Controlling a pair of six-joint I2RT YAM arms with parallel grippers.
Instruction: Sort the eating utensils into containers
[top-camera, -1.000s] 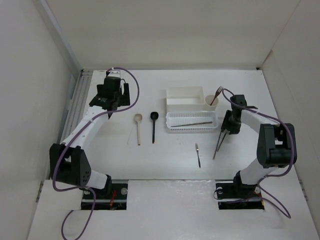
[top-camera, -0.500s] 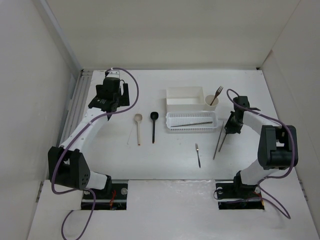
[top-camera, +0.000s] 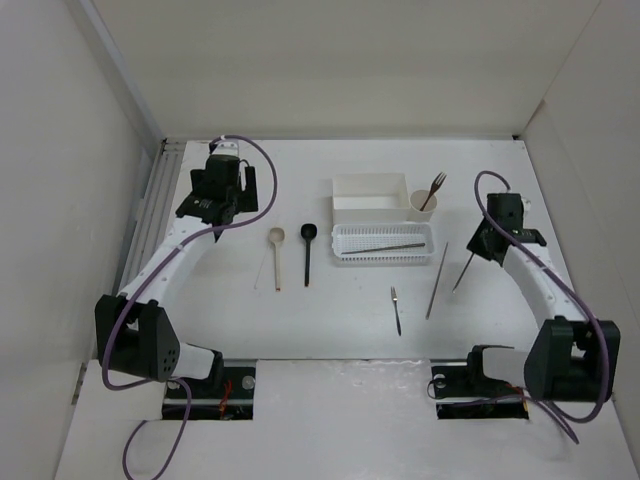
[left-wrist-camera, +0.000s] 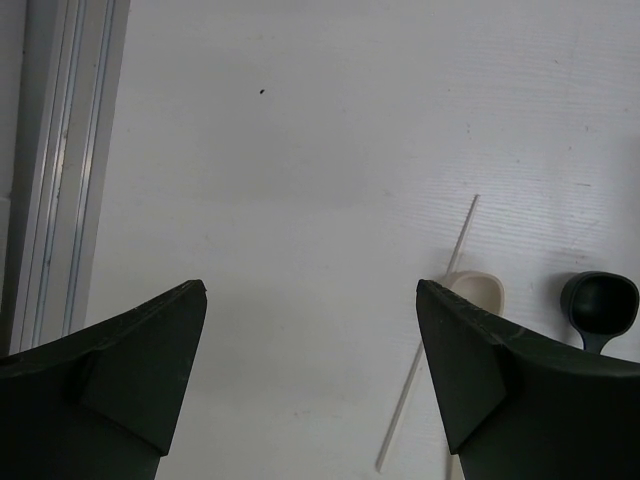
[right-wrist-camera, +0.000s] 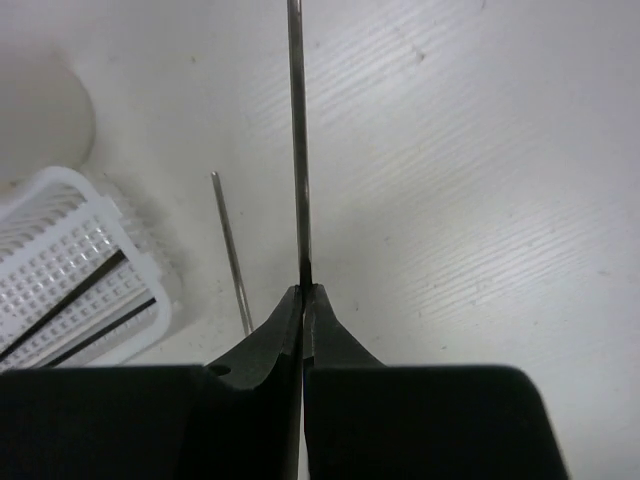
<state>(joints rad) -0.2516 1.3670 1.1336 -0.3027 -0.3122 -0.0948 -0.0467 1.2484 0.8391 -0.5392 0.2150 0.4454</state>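
Right of the basket tray (top-camera: 341, 244), the right gripper (right-wrist-camera: 303, 295) pinched a dark chopstick (right-wrist-camera: 297, 150), its far end cut off; the left gripper (left-wrist-camera: 310, 300) gaped wide.

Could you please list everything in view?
box: one, white, far centre.
basket: one, white, before box.
basket sticks: two, dark, inside.
cup: one, beige, beside box.
cup fork: one, dark, in cup.
pale spoon: one, beige, table left.
pale stick: one, cream, beside it.
dark spoon: one, black, alongside.
table fork: one, dark, table centre.
loose stick: one, dark, beside basket.
held stick: one, dark, right claw.
left claw: one, black, open.
right claw: one, black, gripping it.
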